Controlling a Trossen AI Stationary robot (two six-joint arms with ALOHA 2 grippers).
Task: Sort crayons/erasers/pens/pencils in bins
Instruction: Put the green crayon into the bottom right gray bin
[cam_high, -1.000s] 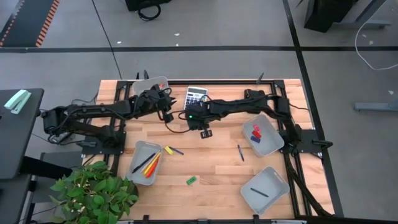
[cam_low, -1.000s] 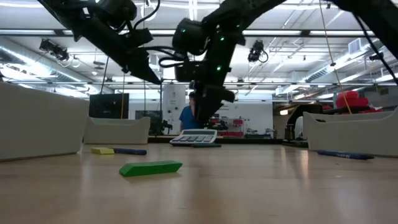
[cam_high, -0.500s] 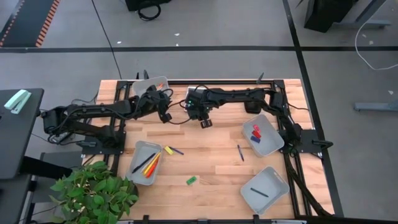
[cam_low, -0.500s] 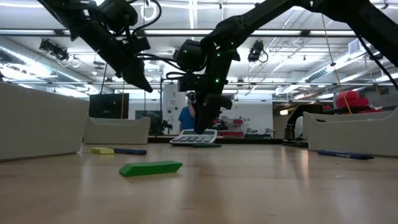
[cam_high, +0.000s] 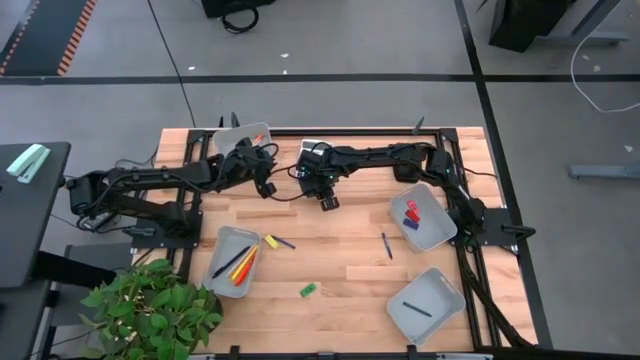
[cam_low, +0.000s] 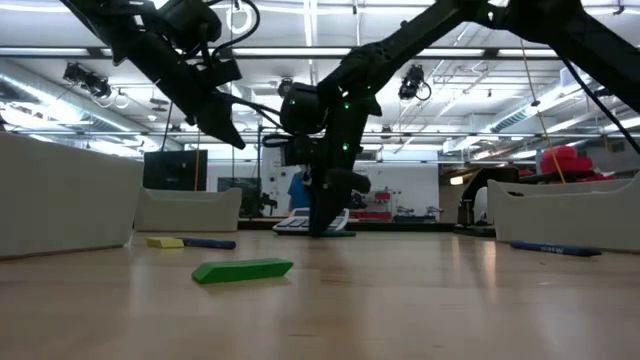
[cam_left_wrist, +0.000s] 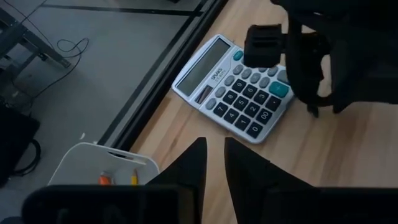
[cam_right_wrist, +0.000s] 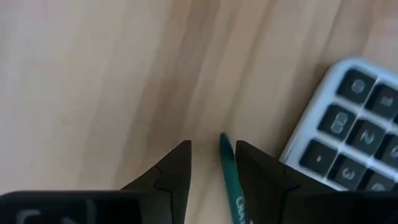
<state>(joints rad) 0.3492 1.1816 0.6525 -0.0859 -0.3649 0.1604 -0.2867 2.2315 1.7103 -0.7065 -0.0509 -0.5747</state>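
Here, left of centre in the high view, the left gripper (cam_high: 268, 186) is hovering, its jaws narrowly parted, empty. Just rightward, the right gripper (cam_right_wrist: 211, 163) is straddling a green pen (cam_right_wrist: 231, 184) beside the calculator (cam_right_wrist: 354, 137), jaws narrow.

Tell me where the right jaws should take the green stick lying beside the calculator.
Grip the green stick across its thin shaft, coming straight down. It lies flat on the table between the right gripper jaws, with the calculator close on one side.
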